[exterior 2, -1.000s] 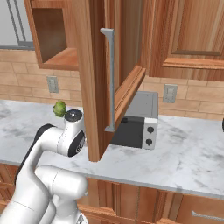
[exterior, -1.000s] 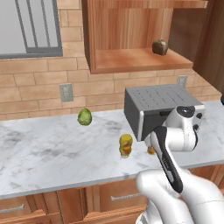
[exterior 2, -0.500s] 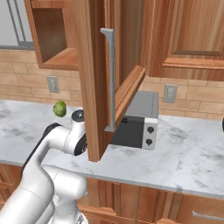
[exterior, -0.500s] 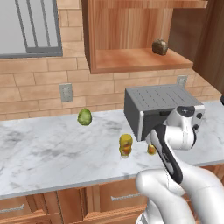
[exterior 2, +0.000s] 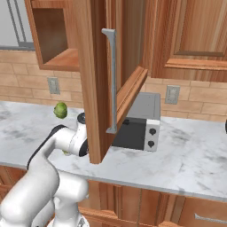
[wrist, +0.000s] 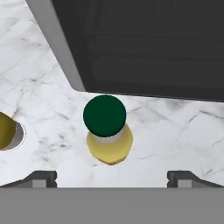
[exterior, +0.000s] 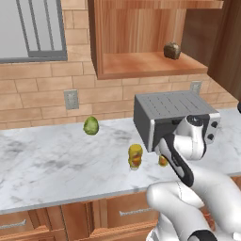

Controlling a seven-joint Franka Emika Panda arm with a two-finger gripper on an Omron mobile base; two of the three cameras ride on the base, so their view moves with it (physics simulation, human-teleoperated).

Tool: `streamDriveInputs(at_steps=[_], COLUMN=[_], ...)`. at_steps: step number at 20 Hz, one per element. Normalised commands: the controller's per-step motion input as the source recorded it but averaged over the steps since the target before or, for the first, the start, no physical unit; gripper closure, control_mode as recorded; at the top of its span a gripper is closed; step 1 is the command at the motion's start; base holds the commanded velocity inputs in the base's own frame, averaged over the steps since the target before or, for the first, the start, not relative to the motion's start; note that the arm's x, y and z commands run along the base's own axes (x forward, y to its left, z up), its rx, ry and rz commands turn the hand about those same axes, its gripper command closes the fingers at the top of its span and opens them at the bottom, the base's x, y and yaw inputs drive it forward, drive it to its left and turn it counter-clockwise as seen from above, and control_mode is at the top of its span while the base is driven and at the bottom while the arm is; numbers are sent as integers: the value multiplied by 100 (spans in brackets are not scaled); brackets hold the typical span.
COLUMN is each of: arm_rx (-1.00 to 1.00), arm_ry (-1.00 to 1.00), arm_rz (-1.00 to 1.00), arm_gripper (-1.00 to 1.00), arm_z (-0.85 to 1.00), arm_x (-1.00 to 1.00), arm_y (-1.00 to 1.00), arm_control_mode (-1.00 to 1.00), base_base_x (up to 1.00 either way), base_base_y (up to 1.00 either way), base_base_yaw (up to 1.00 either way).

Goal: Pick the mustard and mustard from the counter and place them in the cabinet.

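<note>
The hand view looks straight down on the slim mustard, with its dark green cap and yellow body, standing upright on the marbled counter. My gripper hovers above it, open, with the fingertips spread wide on either side and nothing between them. The stubby mustard stands to its left on the counter and shows at the hand view's left edge. From the left base, the arm hides most of the slim mustard. The cabinet hangs open above.
A grey boxy appliance stands just behind the bottles, its dark front close to the slim one. A green ball lies further left. A dark brown lump sits on the cabinet shelf. The open cabinet door hangs beside the arm.
The arm's wrist and elbow have shifted slightly over the slim bottle. The gripper stays open and both bottles are unmoved.
</note>
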Motion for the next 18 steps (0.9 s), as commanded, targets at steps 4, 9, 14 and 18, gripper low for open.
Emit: streamDriveInputs(at_steps=[4,9,14,18], arm_rx=[0,1,0,0], arm_ry=[0,0,0,0], arm_rz=[0,0,0,0], arm_gripper=[-100,-100,-100,-100], arm_z=[-23,-25,-24,-24], arm_x=[21,6,4,2], arm_y=[0,0,0,0], arm_control_mode=[-100,-100,-100,-100], base_base_x=[0,0,0,0], base_base_y=[0,0,0,0], base_base_yaw=[0,0,0,0])
